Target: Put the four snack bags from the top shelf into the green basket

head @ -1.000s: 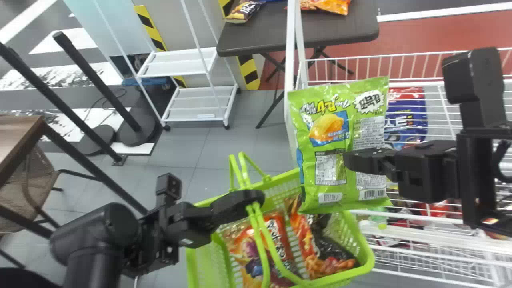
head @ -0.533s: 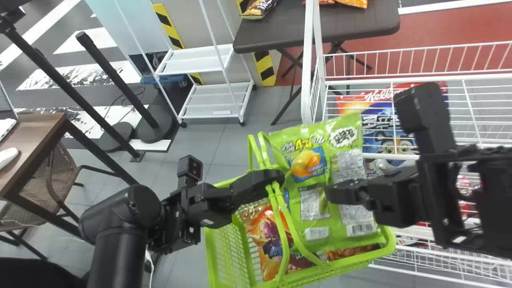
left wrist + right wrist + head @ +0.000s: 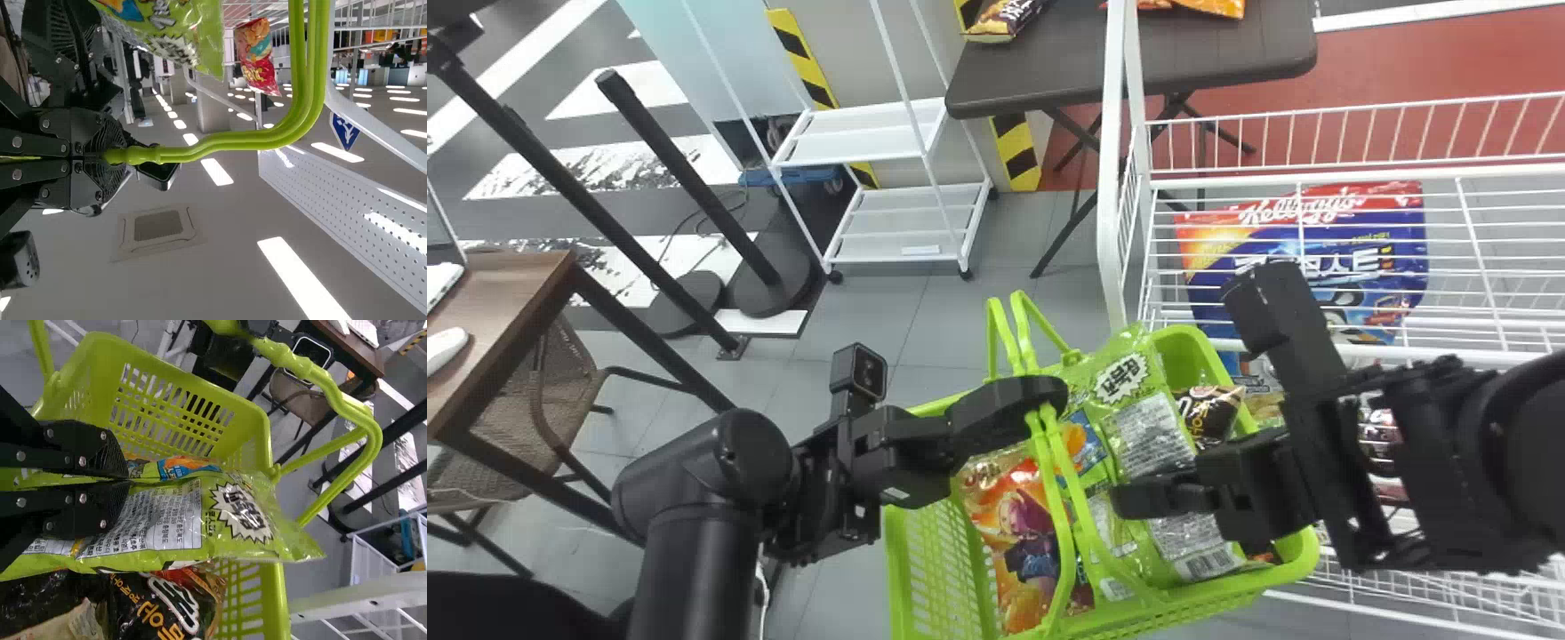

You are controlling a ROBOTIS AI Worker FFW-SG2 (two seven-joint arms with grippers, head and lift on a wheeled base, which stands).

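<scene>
Pinching the bag (image 3: 1138, 436) near its middle, inside the right of the basket (image 3: 1303, 560), your right gripper (image 3: 127, 480) had what looked like light, slick, crushable goods. Your left gripper (image 3: 110, 156) clamped the handles (image 3: 267, 140).

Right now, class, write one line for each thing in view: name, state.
green basket, holding bags
basket handles, raised, gripped
left end effector, shut on the handles
green bag, in the basket, pinched
right end effector, shut on the green bag
orange bag, in the basket
black bag, in the basket
blue bag, on the wire rack
</scene>
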